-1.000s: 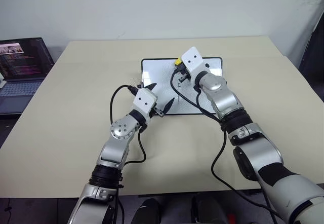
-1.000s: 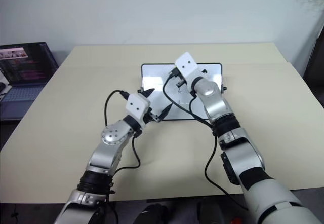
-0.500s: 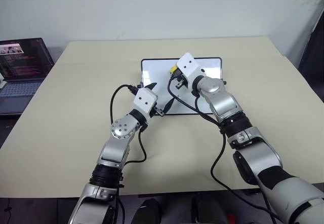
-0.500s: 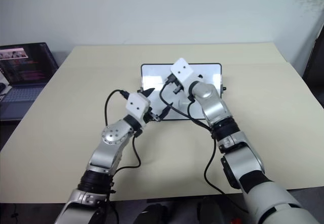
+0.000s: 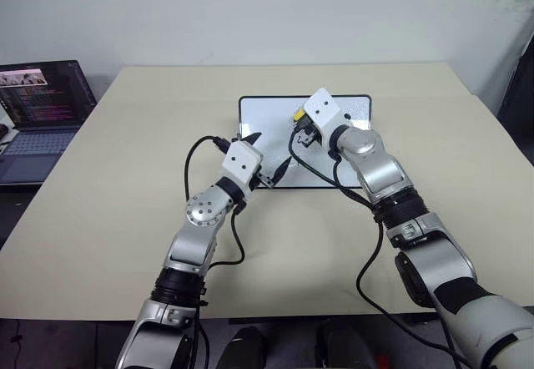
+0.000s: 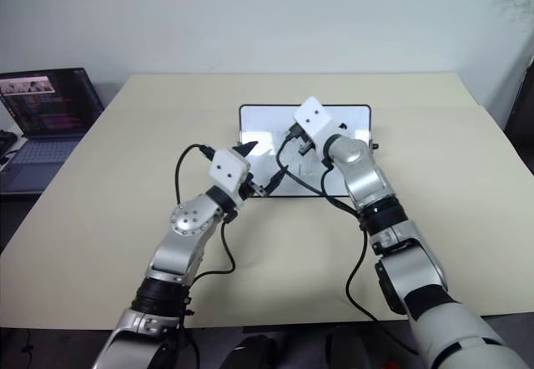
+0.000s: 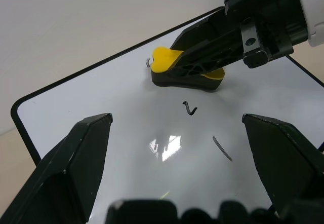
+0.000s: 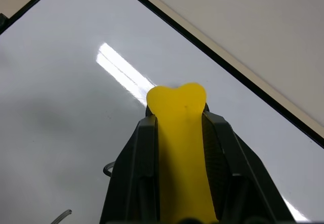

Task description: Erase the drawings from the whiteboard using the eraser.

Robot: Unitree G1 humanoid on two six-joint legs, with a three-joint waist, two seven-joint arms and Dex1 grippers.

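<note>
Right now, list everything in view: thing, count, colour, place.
Rectangular beige table: one, beige, under everything.
Glossy white black-framed whiteboard: one, white, table centre, far side.
Thin black handwritten drawings: two clear marks plus a trace beside the eraser, black, on the whiteboard.
Small oblong yellow eraser: one, yellow with dark underside, on the whiteboard.
Open dark laptop: one, dark, beyond the table's left edge.
Left pincer: one, black, open, at the whiteboard's near edge.
Right pincer: one, black, shut on the eraser.

The right gripper [image 5: 300, 122] (clamping the eraser [image 7: 185, 68]) has moved slightly over the whiteboard [image 5: 267, 114].
</note>
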